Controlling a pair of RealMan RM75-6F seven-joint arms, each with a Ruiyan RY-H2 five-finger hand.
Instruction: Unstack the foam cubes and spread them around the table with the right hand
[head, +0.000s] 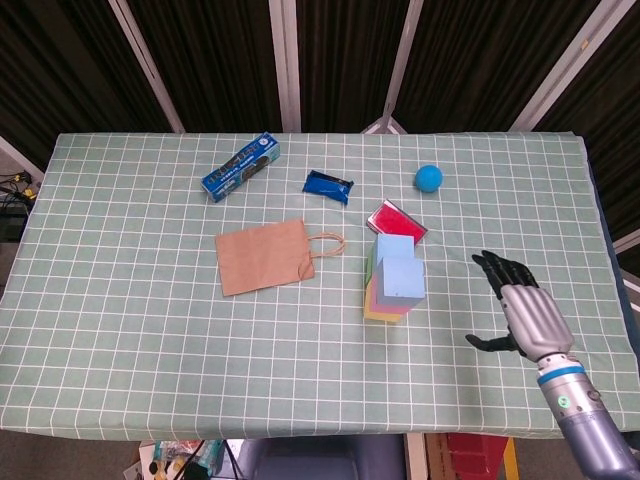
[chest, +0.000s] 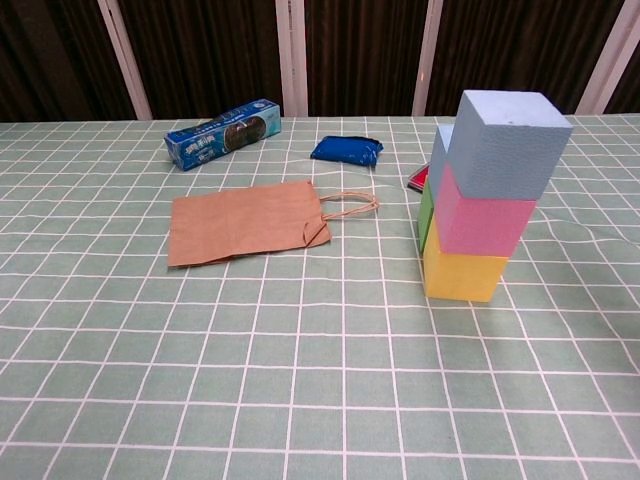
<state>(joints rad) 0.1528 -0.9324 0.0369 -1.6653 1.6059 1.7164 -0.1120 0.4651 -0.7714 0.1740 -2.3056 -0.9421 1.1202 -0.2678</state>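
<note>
From my head view, my right hand (head: 522, 318) hangs over the bench (head: 120, 330) near its front right edge, to the right of the cube stack (head: 395, 279) and apart from it. Its fingers (head: 500, 268) are spread and hold nothing, thumb stuck out toward the stack. The stack stands right of centre: a blue cube (head: 402, 279) on top, pink and yellow under it, with a second column pressed against its far side, topped by another light blue cube (head: 394, 247). Just behind lies a flat red pack (head: 397, 220), and further back a blue ball (head: 429, 178). A paper bag (head: 264, 256) lies flat to the left of the stack, handle pointing at it. A dark blue pouch (head: 328, 185) and a blue box (head: 240, 167) sit toward the far edge. My left hand shows nowhere.

From my chest view, the stack rises at right: yellow cube (chest: 463, 273) on the bench, pink cube (chest: 484, 216) on that, blue cube (chest: 506, 143) on top, turned a little askew. A green cube (chest: 425, 212) peeks from the rear column. Neither hand shows in this view.
</note>
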